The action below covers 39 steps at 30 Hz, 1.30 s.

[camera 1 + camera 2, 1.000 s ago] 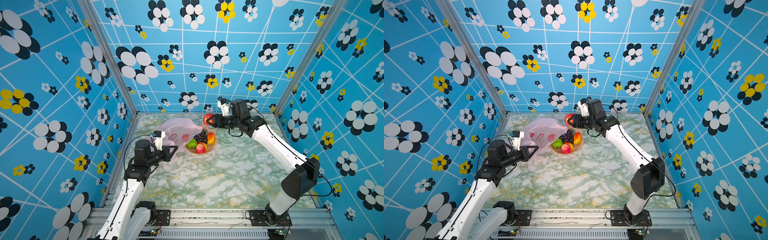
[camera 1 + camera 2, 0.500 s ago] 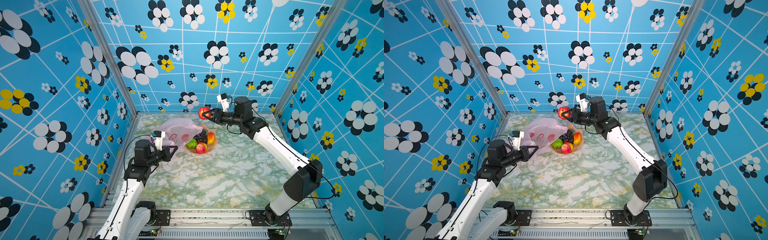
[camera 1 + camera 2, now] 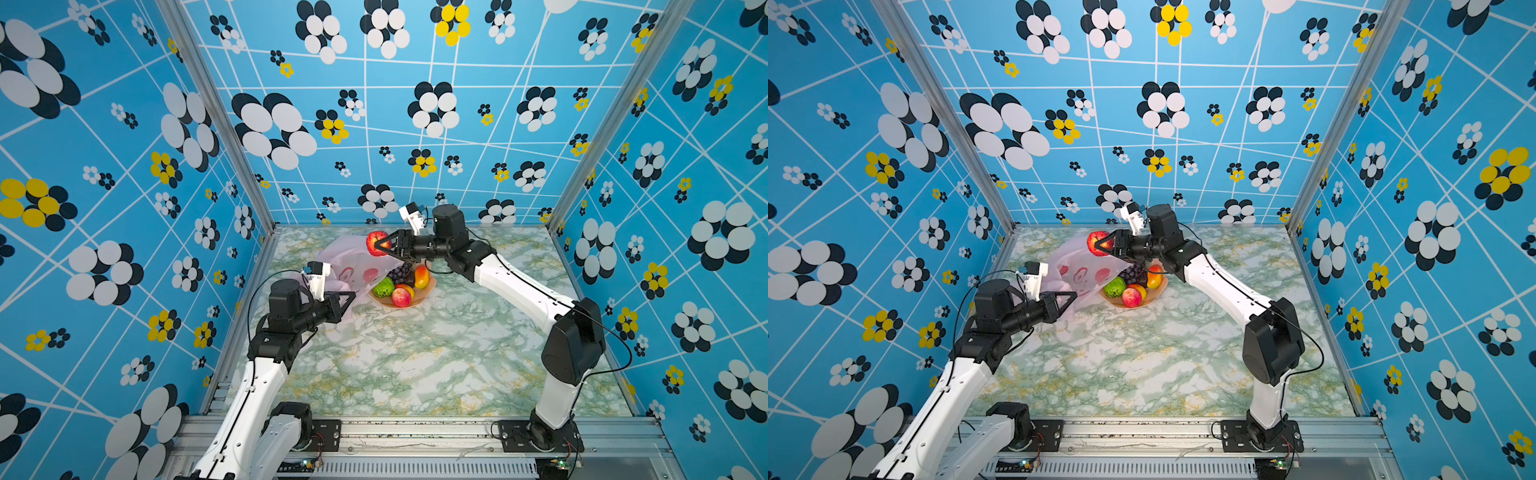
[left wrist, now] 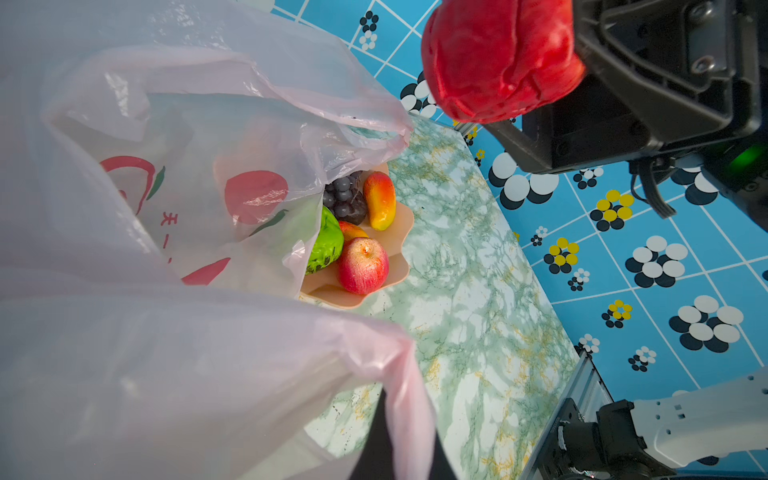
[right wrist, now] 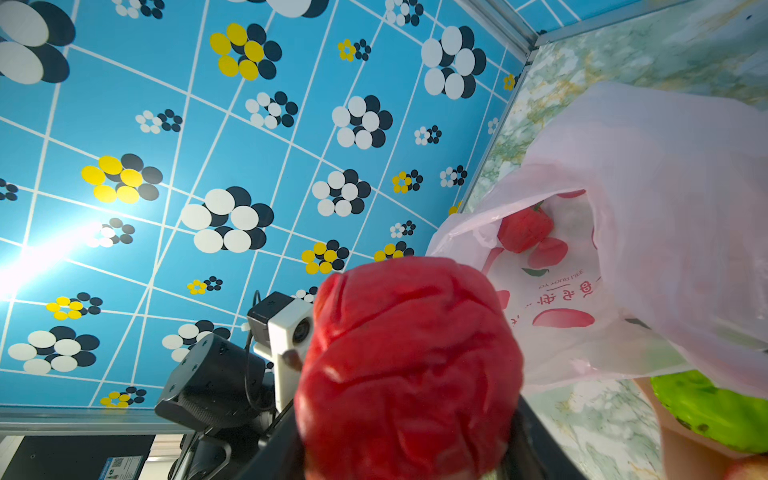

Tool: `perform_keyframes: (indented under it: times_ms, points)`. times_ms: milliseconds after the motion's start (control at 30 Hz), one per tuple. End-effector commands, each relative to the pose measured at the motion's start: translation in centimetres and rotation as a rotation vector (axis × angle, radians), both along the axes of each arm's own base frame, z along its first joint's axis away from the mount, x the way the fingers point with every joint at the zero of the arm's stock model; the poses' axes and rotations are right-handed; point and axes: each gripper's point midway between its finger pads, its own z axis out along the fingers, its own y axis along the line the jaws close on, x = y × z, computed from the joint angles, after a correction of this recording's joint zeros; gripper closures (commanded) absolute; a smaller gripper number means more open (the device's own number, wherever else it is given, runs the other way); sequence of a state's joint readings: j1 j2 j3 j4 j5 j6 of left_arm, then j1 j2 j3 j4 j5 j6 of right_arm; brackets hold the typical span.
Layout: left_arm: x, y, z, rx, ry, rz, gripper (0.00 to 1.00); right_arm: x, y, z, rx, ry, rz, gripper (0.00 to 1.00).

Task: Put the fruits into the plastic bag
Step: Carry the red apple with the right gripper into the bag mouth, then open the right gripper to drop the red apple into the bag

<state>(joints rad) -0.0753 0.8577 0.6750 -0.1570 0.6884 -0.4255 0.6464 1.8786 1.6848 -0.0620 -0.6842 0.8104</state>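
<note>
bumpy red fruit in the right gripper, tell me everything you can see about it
The bumpy red fruit is glossy and plastic-looking, roundish, its skin folded into lobes and creases. It hangs in the air, pinched between the black fingers of the right gripper, up by the open mouth of the translucent pale-pink plastic bag, clear of the marble-patterned table. Only the fingers touch it.

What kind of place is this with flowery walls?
Probably a robot test booth: a left arm and right arm mounted on a metal rail, a marble-look table walled in by flowered panels.
</note>
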Motion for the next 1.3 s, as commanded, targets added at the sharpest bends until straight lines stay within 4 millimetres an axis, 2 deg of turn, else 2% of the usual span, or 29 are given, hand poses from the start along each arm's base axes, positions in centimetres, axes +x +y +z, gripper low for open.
perform_keyframes:
  times_ms: [0, 200, 500, 900, 1067, 1133, 1167, 1267]
  points:
    - [-0.5, -0.3, 0.5, 0.004, -0.030, -0.018, 1.00, 0.2, 0.7, -0.7, -0.015, 0.003, 0.023, 0.56]
    - [-0.5, -0.3, 0.5, 0.003, -0.030, -0.017, 1.00, -0.5, 0.4, -3.4, -0.129, -0.009, 0.031, 0.56]
    - [-0.5, -0.3, 0.6, 0.002, -0.032, -0.020, 1.00, -3.1, 0.7, -8.4, -0.317, -0.005, 0.098, 0.56]
    - [-0.7, -0.4, 0.9, -0.003, -0.043, -0.027, 1.00, -3.7, 3.0, -11.6, -0.455, 0.009, 0.170, 0.56]
    - [-0.7, -0.5, 1.1, -0.008, -0.048, -0.031, 1.00, -3.1, 3.6, -12.2, -0.473, 0.017, 0.163, 0.55]
    - [-0.7, -0.5, 1.1, -0.012, -0.048, -0.033, 1.00, -2.7, 3.9, -11.5, -0.464, 0.010, 0.158, 0.55]
    - [-0.7, -0.6, 1.1, -0.013, -0.047, -0.035, 1.00, -2.5, 4.1, -12.7, -0.481, 0.029, 0.160, 0.55]
    - [-0.8, -0.6, 1.1, -0.016, -0.049, -0.038, 1.00, -1.9, 4.5, -13.0, -0.493, 0.039, 0.149, 0.55]
